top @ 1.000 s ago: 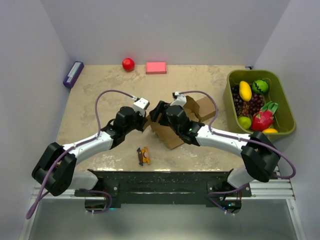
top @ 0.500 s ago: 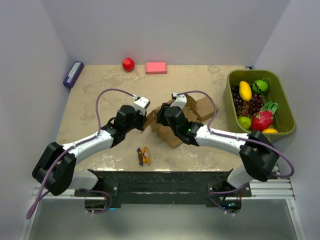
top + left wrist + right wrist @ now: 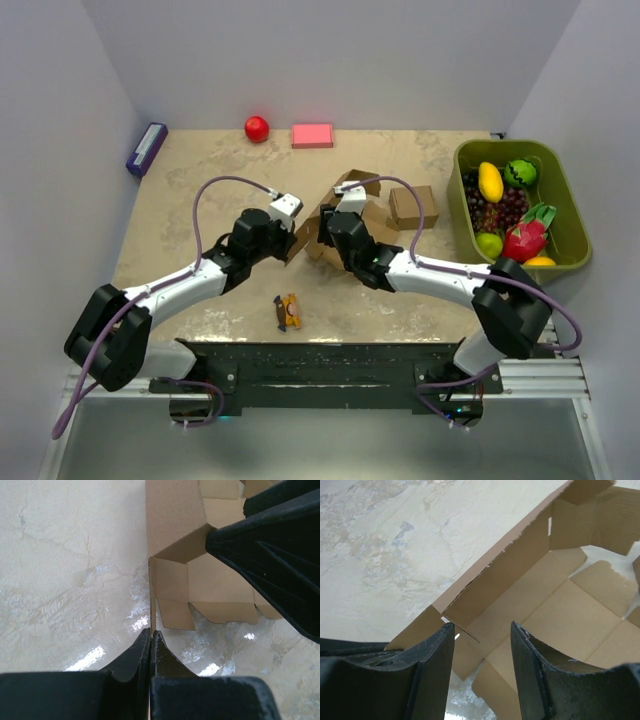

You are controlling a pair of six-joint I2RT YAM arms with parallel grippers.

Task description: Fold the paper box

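The paper box (image 3: 371,213) is a brown cardboard cut-out lying part-folded in the middle of the table, with one wall standing and its flaps spread. My left gripper (image 3: 292,243) is at its left end. In the left wrist view this gripper (image 3: 151,632) is shut on the thin edge of a flap of the paper box (image 3: 215,585). My right gripper (image 3: 326,223) hovers over the sheet's left part. In the right wrist view its jaws (image 3: 482,630) stand apart over the paper box (image 3: 560,610), with nothing pinched between them.
A small squarish cardboard box (image 3: 412,206) sits just right of the sheet. A green bin (image 3: 566,215) of fruit stands at the right edge. A red ball (image 3: 257,128), a pink block (image 3: 312,135) and a purple object (image 3: 146,148) lie along the back. A small orange toy (image 3: 288,311) lies near the front.
My right gripper moved a little over the sheet. The sheet shifted with it and uncovered the small squarish box. The left gripper kept its grip and barely moved.
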